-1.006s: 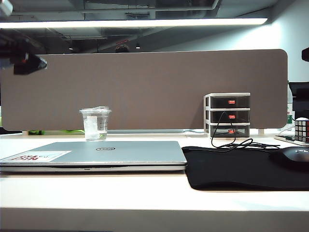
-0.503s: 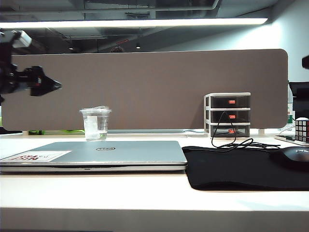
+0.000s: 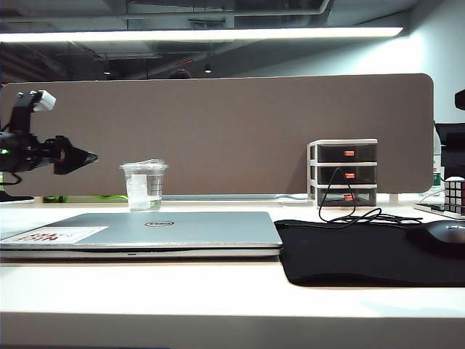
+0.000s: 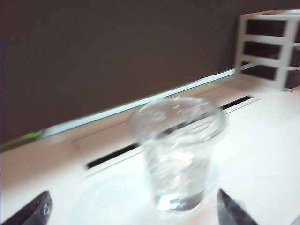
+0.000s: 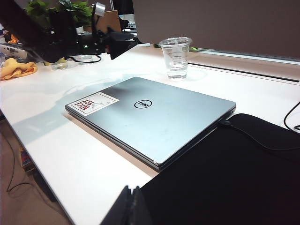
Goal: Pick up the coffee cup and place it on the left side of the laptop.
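The coffee cup (image 3: 144,185), clear plastic with a lid, stands upright on the white desk just behind the closed silver laptop (image 3: 145,231). My left gripper (image 3: 81,156) hovers to the left of the cup, a little above desk level, pointing at it. It is open and holds nothing. The left wrist view shows the cup (image 4: 178,150) blurred and close, ahead of the spread fingertips (image 4: 35,211), nearer one of them. My right gripper (image 5: 132,190) is shut and empty, well above the desk's front edge beside the mouse mat. It faces the laptop (image 5: 154,119) and the cup (image 5: 176,58).
A black mouse mat (image 3: 363,251) with a mouse (image 3: 445,234) lies right of the laptop. A small drawer unit (image 3: 343,173) and a puzzle cube (image 3: 454,195) stand at the back right. A brown partition (image 3: 218,131) closes off the rear. A yellow cloth (image 5: 16,70) lies left.
My left arm has come down from the upper left and moved right, toward the cup. The cup, the laptop and the right arm have stayed put.
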